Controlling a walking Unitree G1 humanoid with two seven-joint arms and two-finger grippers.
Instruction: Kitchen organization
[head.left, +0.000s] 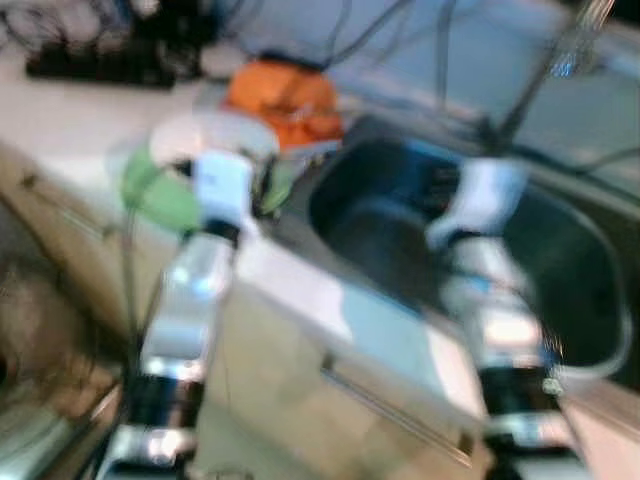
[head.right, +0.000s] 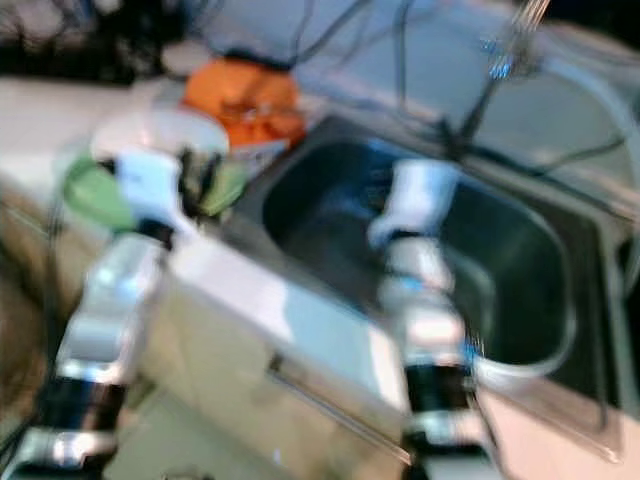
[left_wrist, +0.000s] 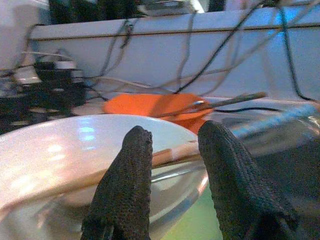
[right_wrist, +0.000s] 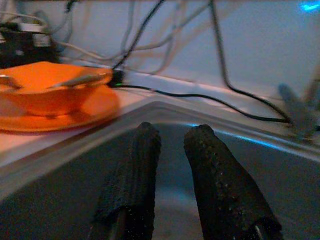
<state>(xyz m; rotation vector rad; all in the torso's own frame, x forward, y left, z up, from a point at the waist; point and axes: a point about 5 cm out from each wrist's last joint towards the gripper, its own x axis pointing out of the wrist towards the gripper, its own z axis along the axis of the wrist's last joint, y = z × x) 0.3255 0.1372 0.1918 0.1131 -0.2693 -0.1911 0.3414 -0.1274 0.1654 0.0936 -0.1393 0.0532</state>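
Observation:
A white bowl (left_wrist: 60, 150) sits on a green plate (head.left: 150, 190) on the counter left of the sink (head.left: 580, 260). A wooden stick (left_wrist: 170, 155) lies across the bowl. My left gripper (left_wrist: 172, 135) is open at the bowl's near rim, and whether it touches is unclear. Behind the white bowl stands an orange bowl (right_wrist: 45, 90) with utensils in it, on an orange plate (right_wrist: 95, 107). My right gripper (right_wrist: 172, 132) is above the dark sink basin, fingers slightly apart with nothing between them. The head views are blurred.
A faucet (head.left: 560, 60) rises behind the sink. Black cables (right_wrist: 220, 75) trail along the back wall, and dark devices (head.left: 100, 60) crowd the far left counter. Below the counter edge is a cabinet front with a handle (head.left: 390, 410).

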